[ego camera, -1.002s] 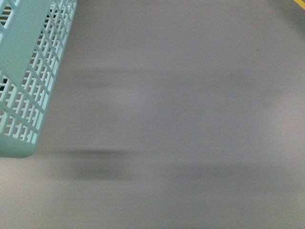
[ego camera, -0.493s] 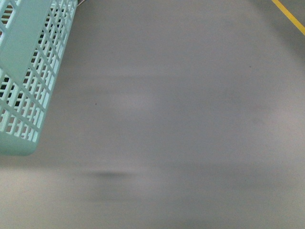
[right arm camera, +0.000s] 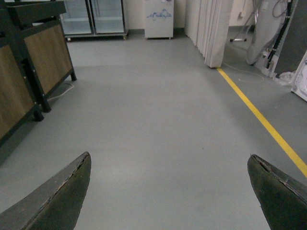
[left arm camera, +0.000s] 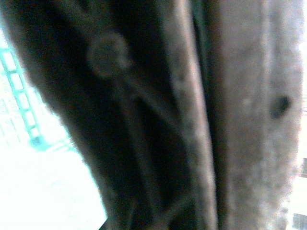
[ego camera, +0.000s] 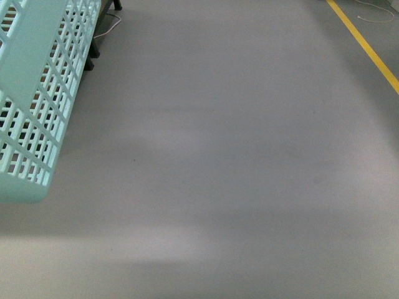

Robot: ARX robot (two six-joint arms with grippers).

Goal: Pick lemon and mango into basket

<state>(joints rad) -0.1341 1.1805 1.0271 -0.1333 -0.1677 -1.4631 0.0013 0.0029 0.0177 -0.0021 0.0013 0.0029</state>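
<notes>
The light teal basket (ego camera: 37,106) hangs at the left edge of the front view, its slotted wall tilted above the grey floor. My left gripper is shut on the basket; its wrist view is a blurred close-up of a brown handle bar (left arm camera: 240,120) and dark structure, with a patch of teal lattice (left arm camera: 19,96) at one side. My right gripper (right arm camera: 170,163) is open, its two dark fingertips (right arm camera: 72,191) wide apart over bare floor with nothing between them. No lemon or mango shows in any view.
A yellow floor line (ego camera: 368,50) runs along the right. Dark-framed wooden cabinets (right arm camera: 29,67) stand at the left, glass-door fridges (right arm camera: 93,17) and a white unit (right arm camera: 159,18) at the far wall, a folded partition (right arm camera: 211,28) to the right. Grey floor (ego camera: 237,162) lies ahead.
The front view has shifted over the floor: the yellow line has come further into the picture and cabinet legs now show at the top left. The basket keeps its place in the view.
</notes>
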